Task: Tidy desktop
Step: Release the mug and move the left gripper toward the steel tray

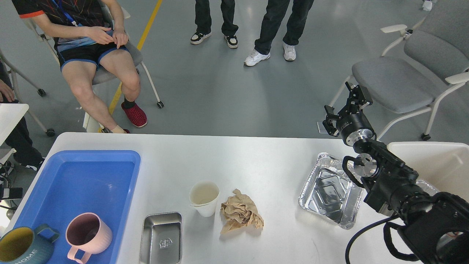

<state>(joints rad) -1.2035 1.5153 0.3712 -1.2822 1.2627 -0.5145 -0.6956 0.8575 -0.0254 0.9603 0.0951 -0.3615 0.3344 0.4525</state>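
Observation:
The white desktop (256,157) carries a blue tray (91,176) on its left. A pink mug (88,238) stands upright at the tray's near end, with a teal mug (20,249) at its near left corner. Near the front middle are a steel tin (161,236), a white paper cup (204,198) and a crumpled brown paper (240,216). A foil tray (329,190) lies to the right. My right gripper (343,105) hangs open and empty beyond the table's far edge. Only a dark tip of my left gripper (11,193) shows at the left edge, away from the mugs.
A white bin (432,165) stands at the table's right end behind my right arm. Beyond the table are a seated person (95,55), two standing people (256,29) and grey chairs (403,77). A small white table corner (11,117) is at the left.

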